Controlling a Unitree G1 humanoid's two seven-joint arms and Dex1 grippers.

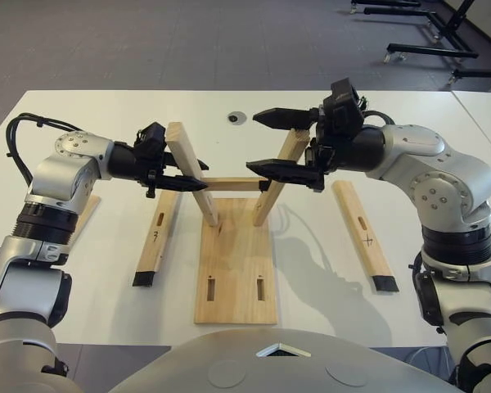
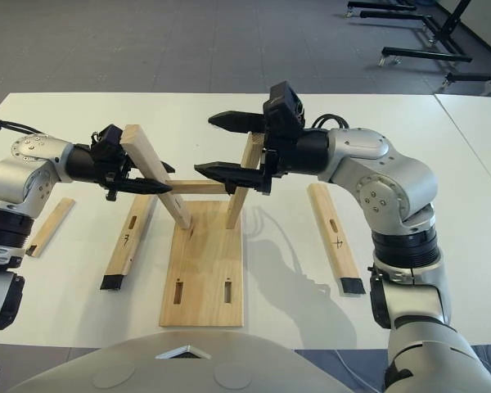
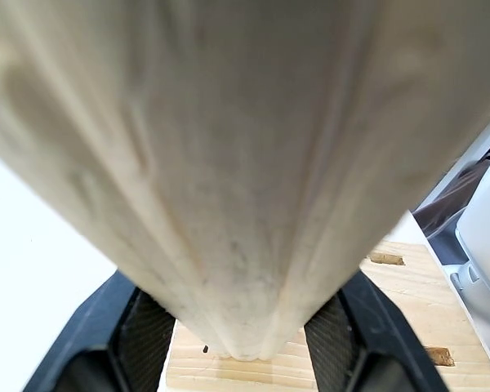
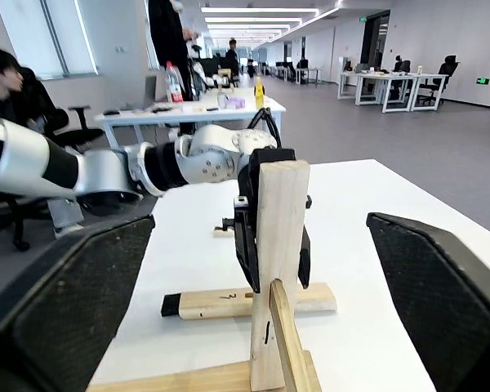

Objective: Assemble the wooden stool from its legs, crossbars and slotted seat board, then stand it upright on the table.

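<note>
White desk (image 1: 106, 115), grey floor behind.

Head views: the seat board (image 1: 233, 286) lies flat near the front edge. The left leg (image 1: 186, 151) and right leg (image 1: 270, 201) stand in it, tilted apart and joined by the crossbar (image 1: 233, 184). The left gripper (image 1: 192, 176) is clenched on the left leg. The right gripper (image 1: 252, 142) is spread wide near the right leg's top. The left loose leg (image 1: 157, 237) and right loose leg (image 1: 365, 237) lie flat, each with a pen mark; the right one resembles a cross.

Left wrist view: leg wood is pinched between the fingers (image 3: 147, 335), above the seat board.

Right wrist view: the fingers (image 4: 73, 302) are wide apart, nothing touched. The gripped left leg is seen beyond, with an open office behind.
</note>
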